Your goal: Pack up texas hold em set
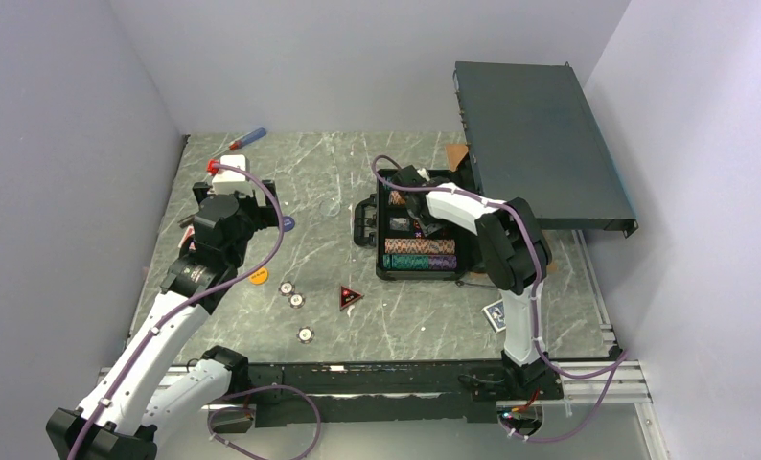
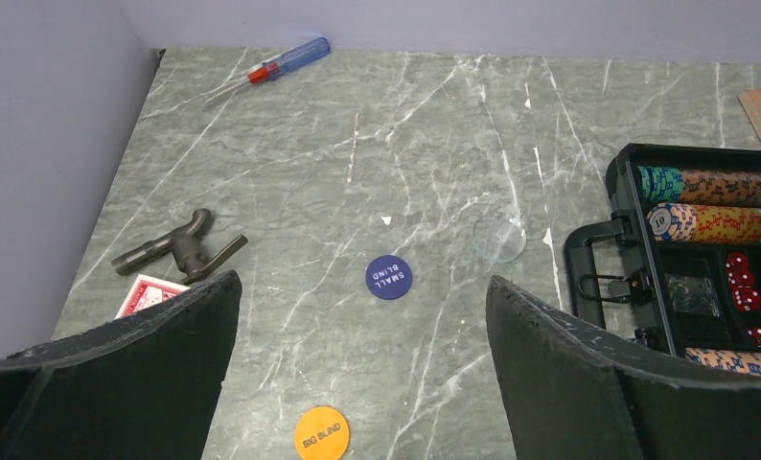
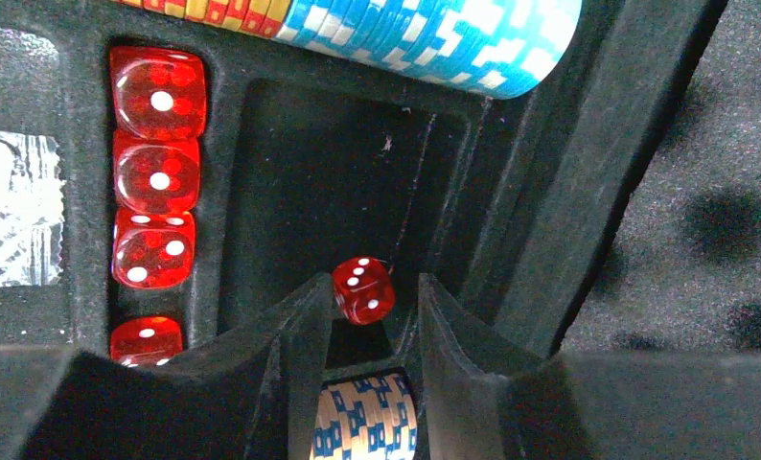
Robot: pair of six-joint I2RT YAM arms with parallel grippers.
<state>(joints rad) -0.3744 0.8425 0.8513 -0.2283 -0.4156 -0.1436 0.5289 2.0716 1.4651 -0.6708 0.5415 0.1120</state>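
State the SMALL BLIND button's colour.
The SMALL BLIND button is dark blue with white lettering, best in left wrist view.

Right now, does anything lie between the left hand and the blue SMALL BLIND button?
Nothing visible. The blue button lies on bare table, framed by the open left hand; the orange button sits nearer, off to one side.

Black case (image 1: 420, 275) lies open, right of centre, handle facing left, striped chip rows (image 2: 712, 223) racked inside. Red dice (image 3: 156, 182) are lined up in their slot, with one more die (image 3: 363, 289) tilted in the empty well alongside. Loose, off to the left: blue Small Blind button (image 2: 388, 277), orange Big Blind button (image 2: 321, 433), three chips (image 1: 296, 300), and the red deck (image 2: 149, 293) far left.
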